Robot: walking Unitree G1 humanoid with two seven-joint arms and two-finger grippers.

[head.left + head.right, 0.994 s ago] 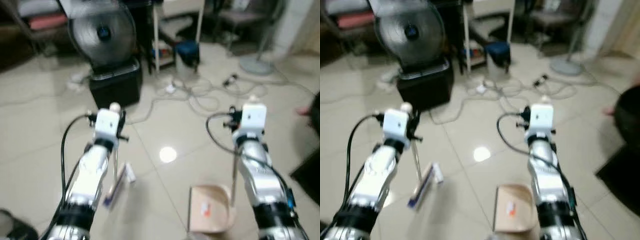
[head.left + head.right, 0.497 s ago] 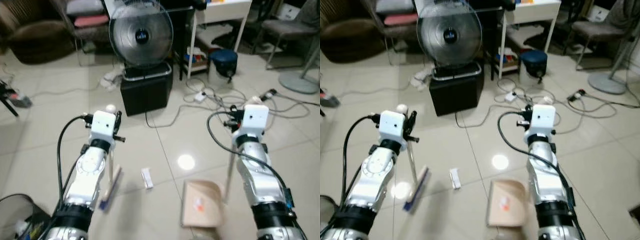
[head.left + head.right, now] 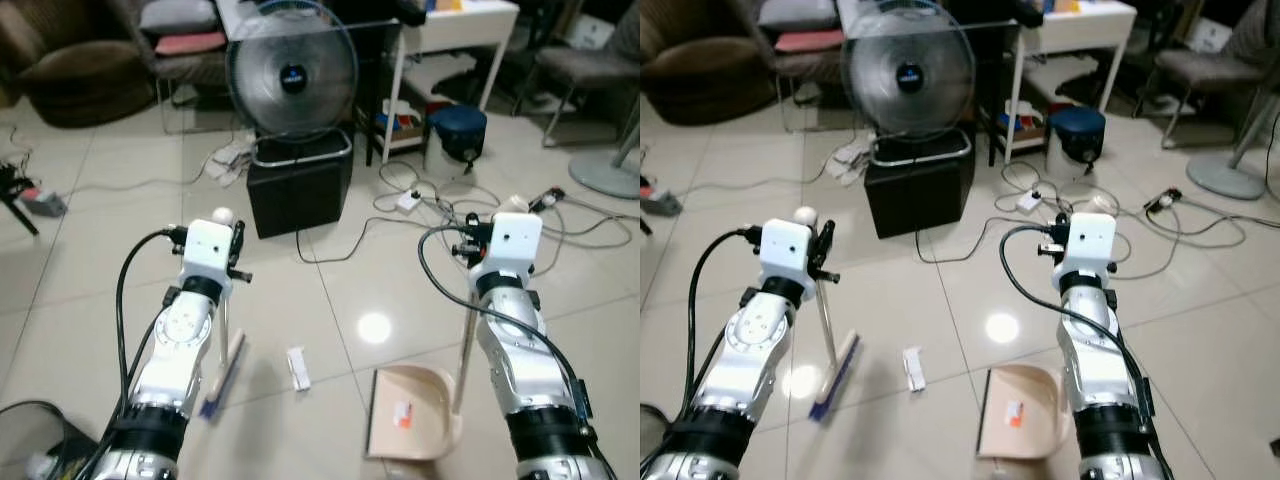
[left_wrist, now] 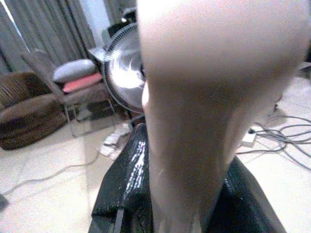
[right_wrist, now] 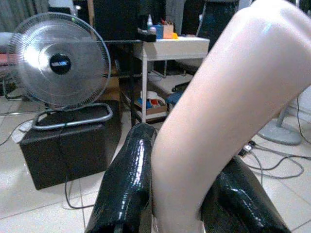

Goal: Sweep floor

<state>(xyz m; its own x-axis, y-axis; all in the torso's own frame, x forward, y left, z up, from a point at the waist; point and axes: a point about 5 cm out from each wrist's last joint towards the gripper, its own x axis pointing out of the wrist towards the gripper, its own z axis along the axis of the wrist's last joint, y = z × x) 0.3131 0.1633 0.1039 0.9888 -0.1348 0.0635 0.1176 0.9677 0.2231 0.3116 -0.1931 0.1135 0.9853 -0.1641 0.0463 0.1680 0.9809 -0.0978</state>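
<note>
Broom (image 3: 835, 375) left, dustpan (image 3: 1020, 412) right.

Glossy tiled floor (image 3: 90, 300), seemingly plastic beige dustpan (image 3: 410, 412), shiny black left pincer fingers (image 4: 129, 179).

Glossy cream tile floor (image 3: 90, 290) carries a broom head (image 3: 222, 375), a small white scrap (image 3: 297, 367) beside it, a beige dustpan (image 3: 410, 412), tangled cables (image 3: 430, 205) and a black box (image 3: 299, 186) under a fan (image 3: 291, 78).

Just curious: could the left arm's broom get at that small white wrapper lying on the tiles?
Probably yes: the small white wrapper lies on bare tile beside the blue-bristled broom held by the left gripper; nothing stands between.
</note>
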